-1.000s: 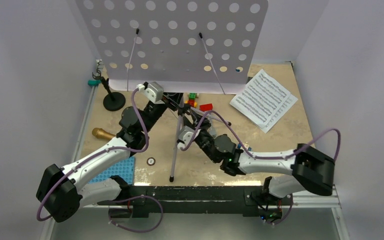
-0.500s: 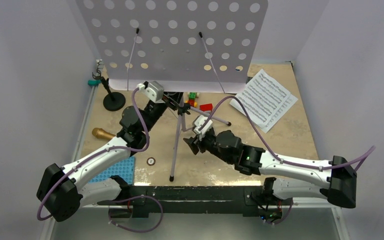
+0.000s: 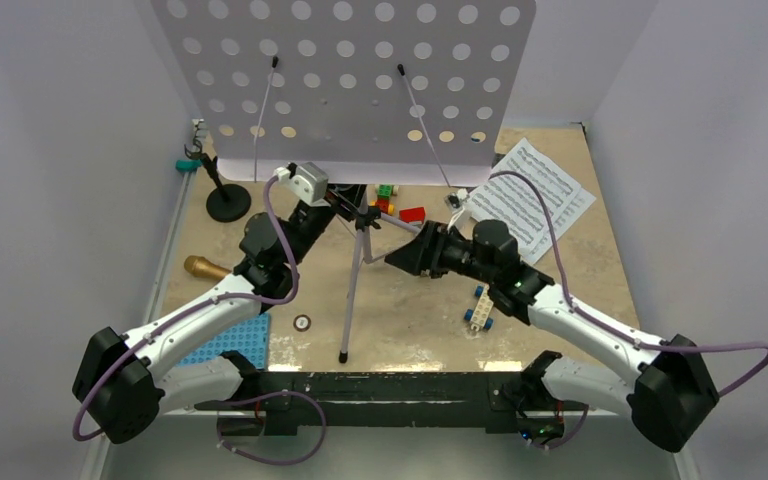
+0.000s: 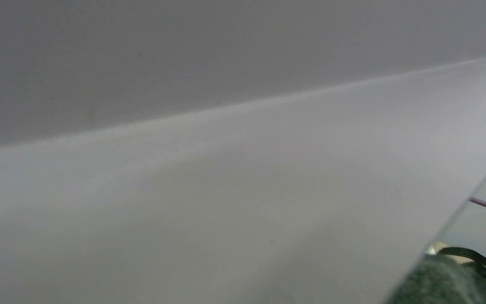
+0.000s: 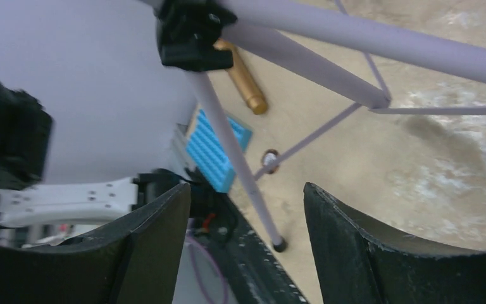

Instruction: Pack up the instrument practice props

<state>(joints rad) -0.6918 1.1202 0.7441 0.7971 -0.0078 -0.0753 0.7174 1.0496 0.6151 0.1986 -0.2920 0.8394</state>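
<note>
The lavender music stand (image 3: pixel 350 80) stands at the back, its tripod legs (image 3: pixel 352 290) spread on the tabletop. My left gripper (image 3: pixel 343 204) reaches to the black hub under the desk; its jaws are hidden there, and the left wrist view shows only the lavender desk (image 4: pixel 228 190). My right gripper (image 3: pixel 400 258) hangs open just right of the hub, nothing between its fingers (image 5: pixel 354 253); a tripod leg (image 5: pixel 234 158) runs past beyond them. The gold microphone (image 3: pixel 205 268) lies at the left. The black mic stand (image 3: pixel 227 200) is at the back left. White sheet music (image 3: pixel 527 200) lies at the back right.
A blue studded plate (image 3: pixel 222 340) lies by the left arm's base. Coloured toy bricks (image 3: pixel 392 203) sit under the desk, and a small brick toy (image 3: pixel 480 308) lies beside the right forearm. A small ring (image 3: pixel 302 322) rests near the front. Walls close in on three sides.
My right gripper has opened and moved down and to the right, away from the front tripod leg, uncovering the small brick toy. The left arm and the stand have not moved.
</note>
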